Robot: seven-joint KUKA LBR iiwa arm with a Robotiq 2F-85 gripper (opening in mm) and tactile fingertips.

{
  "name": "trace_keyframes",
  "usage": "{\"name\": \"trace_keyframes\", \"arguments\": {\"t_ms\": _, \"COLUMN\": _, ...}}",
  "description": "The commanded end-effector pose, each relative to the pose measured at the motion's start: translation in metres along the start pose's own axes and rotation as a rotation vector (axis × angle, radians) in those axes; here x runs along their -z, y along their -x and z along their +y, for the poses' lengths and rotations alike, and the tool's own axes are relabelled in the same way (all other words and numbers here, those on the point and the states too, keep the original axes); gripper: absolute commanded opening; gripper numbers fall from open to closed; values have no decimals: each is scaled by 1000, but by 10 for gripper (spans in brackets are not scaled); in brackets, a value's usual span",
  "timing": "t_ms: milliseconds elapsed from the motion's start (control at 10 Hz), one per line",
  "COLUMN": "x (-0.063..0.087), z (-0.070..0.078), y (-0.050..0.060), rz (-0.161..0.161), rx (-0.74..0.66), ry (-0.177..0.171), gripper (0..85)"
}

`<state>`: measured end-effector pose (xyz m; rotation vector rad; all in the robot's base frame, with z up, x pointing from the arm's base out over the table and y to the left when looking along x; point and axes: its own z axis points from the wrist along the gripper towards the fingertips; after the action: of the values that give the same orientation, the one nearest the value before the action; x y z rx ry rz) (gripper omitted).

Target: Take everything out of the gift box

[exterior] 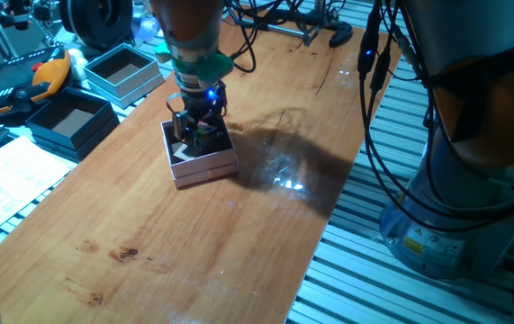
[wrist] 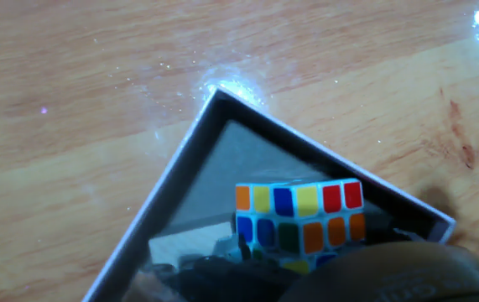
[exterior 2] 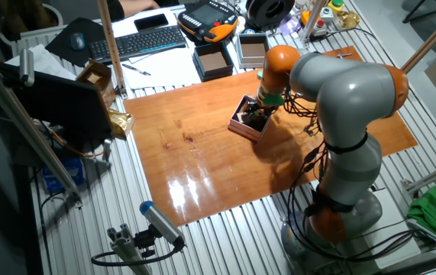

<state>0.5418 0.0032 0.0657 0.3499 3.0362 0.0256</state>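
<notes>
Reaching gripper (exterior: 195,133) inside gift box (exterior: 204,165), beside puzzle cube (wrist: 299,221)

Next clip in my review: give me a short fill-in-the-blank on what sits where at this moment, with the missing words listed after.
1. The gripper is lowered into the ____ gift box.
2. In the hand view, the puzzle cube lies ____ the gift box.
3. The gift box rests on the ____ table.
4. The light-blue box stands on the side of the navy box that is ____ to the gift box.

Missing words: pink; inside; wooden; nearer
</notes>
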Motion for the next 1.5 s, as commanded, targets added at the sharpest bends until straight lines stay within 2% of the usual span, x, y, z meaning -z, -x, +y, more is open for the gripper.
{"name": "trace_keyframes", "arguments": {"t_ms": 0, "x": 0, "z": 0, "y": 0, "rz": -1, "rx": 7, "ry": 3, "gripper": 840}}
{"name": "trace_keyframes", "arguments": {"t_ms": 100, "x": 0, "z": 1, "y": -1, "rz": 1, "rx": 20, "ry": 12, "gripper": 703}}
{"name": "trace_keyframes", "arguments": {"t_ms": 300, "x": -1, "z": 2, "y": -2, "rz": 2, "rx": 46, "ry": 18, "gripper": 500}}
{"name": "trace_keyframes", "arguments": {"t_ms": 500, "x": 3, "z": 3, "y": -2, "rz": 12, "rx": 68, "ry": 22, "gripper": 380}}
{"name": "trace_keyframes", "arguments": {"t_ms": 800, "x": 17, "z": 5, "y": 0, "rz": 50, "rx": 70, "ry": 22, "gripper": 397}}
{"name": "trace_keyframes", "arguments": {"t_ms": 1100, "x": 37, "z": 3, "y": 7, "rz": 91, "rx": 78, "ry": 16, "gripper": 400}}
{"name": "trace_keyframes", "arguments": {"t_ms": 1400, "x": 66, "z": -4, "y": 8, "rz": 136, "rx": 90, "ry": 2, "gripper": 410}}
